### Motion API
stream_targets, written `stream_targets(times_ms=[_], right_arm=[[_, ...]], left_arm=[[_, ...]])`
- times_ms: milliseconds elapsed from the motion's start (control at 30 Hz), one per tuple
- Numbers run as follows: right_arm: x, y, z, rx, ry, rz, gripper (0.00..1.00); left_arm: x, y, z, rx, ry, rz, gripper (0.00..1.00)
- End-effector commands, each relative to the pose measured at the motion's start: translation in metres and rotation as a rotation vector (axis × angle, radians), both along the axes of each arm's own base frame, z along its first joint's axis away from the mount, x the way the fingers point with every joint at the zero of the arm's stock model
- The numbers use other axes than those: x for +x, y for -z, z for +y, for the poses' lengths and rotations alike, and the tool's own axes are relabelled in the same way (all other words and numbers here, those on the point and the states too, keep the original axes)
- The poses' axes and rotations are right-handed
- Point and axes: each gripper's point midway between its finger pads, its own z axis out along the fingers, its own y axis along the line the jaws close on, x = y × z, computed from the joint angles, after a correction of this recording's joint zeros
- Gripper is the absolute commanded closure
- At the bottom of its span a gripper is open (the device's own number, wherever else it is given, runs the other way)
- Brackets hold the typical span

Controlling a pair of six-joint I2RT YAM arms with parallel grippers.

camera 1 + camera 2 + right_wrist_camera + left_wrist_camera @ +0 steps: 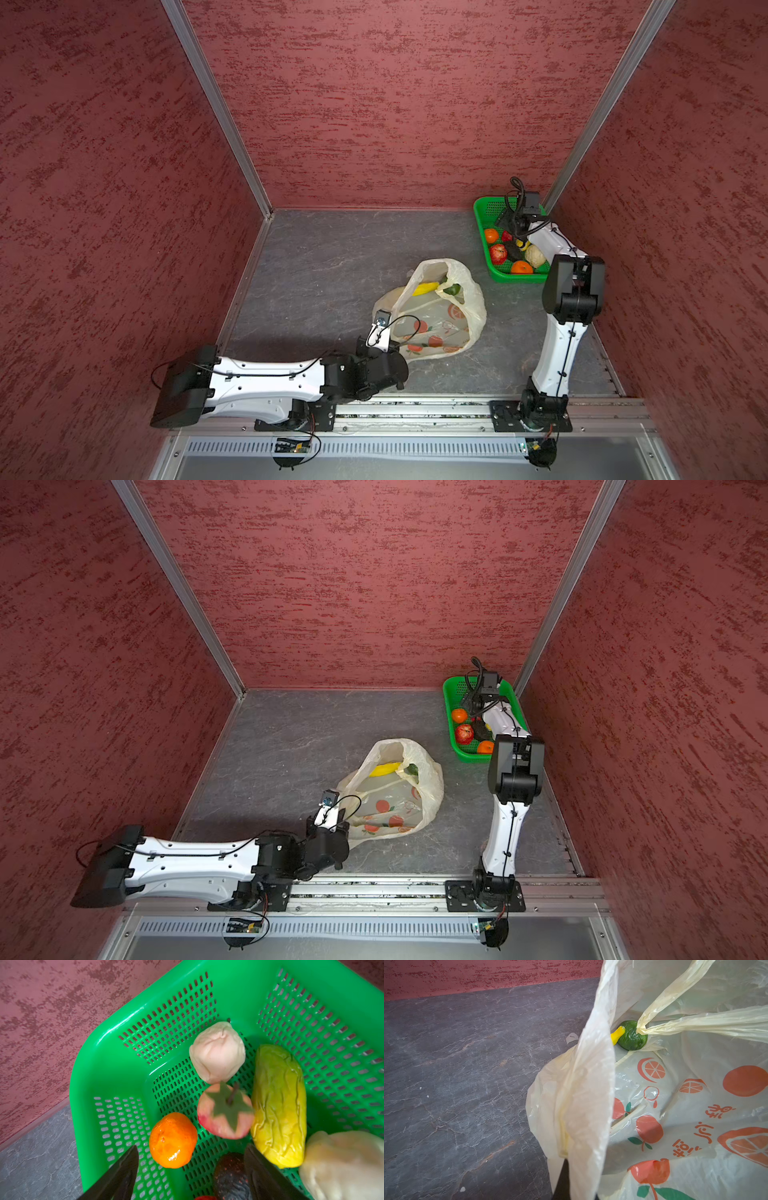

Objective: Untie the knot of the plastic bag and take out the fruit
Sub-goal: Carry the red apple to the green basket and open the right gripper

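Surface: grey slate-patterned tabletop [332, 270], scattered with a few pale flecks, enclosed on three sides by red-brown textured walls [395, 104] with aluminium corner posts [216, 104]; a metal rail [415, 409] runs along the near edge and carries both arm bases. Left arm: lies low along the rail, wrist bent up toward the middle of the table; left gripper [563, 1176] is closed, pinching a fold of the plastic bag [449, 316] at its left rim and holding that film raised. Right arm: stands upright from its base, elbow high, forearm reaching back over the far right corner; right gripper [193, 1167] hangs above the green basket [482, 208], jaws spread wide with nothing between them. Plastic bag: cream, translucent, printed with orange fruit and green leaves, lying mid-table with its mouth open upward; a handle loop [675, 1001] trails loose across the opening; inside are a yellow banana [424, 288] and, touching its tip, a green bumpy fruit [453, 289]. Green basket: perforated, set in the far right corner against the wall; contents are an orange [172, 1139], a small cream bumpy fruit [217, 1052], a blurred pink fruit with green calyx [225, 1110], a yellow-green mango [279, 1105], a dark avocado [228, 1176], a larger cream fruit [342, 1163], a red apple [498, 253] and a second orange [521, 268].
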Motion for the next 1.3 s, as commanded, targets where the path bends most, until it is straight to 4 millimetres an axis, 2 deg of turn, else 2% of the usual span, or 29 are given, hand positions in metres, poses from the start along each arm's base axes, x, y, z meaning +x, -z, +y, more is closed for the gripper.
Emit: stream_targets(times_ms=[0, 367, 633, 800, 967, 1133, 1267], right_arm=[[-0.009, -0.026, -0.001, -0.017, 0.0, -0.038, 0.19], [-0.034, -0.043, 0.015, 0.013, -0.049, -0.063, 0.18], [-0.065, -0.07, 0.051, 0.038, -0.137, -0.092, 0.17], [-0.1, -0.089, 0.091, 0.062, -0.223, -0.096, 0.17], [-0.149, -0.098, 0.143, 0.104, -0.329, -0.07, 0.17], [-0.196, -0.115, 0.185, 0.142, -0.421, -0.066, 0.17], [-0.227, -0.123, 0.213, 0.157, -0.487, -0.052, 0.16]], left_arm=[[0.001, -0.01, 0.0, -0.024, -0.016, -0.016, 1.0], [-0.002, -0.01, -0.001, -0.027, -0.002, -0.016, 1.0], [-0.002, -0.01, 0.003, -0.046, -0.003, -0.02, 1.0], [-0.003, -0.011, 0.005, -0.052, -0.001, -0.022, 1.0], [-0.003, -0.011, 0.005, -0.056, 0.011, -0.029, 1.0], [-0.004, -0.01, 0.005, -0.059, 0.019, -0.028, 1.0], [-0.004, -0.009, 0.005, -0.067, 0.029, -0.029, 1.0]])
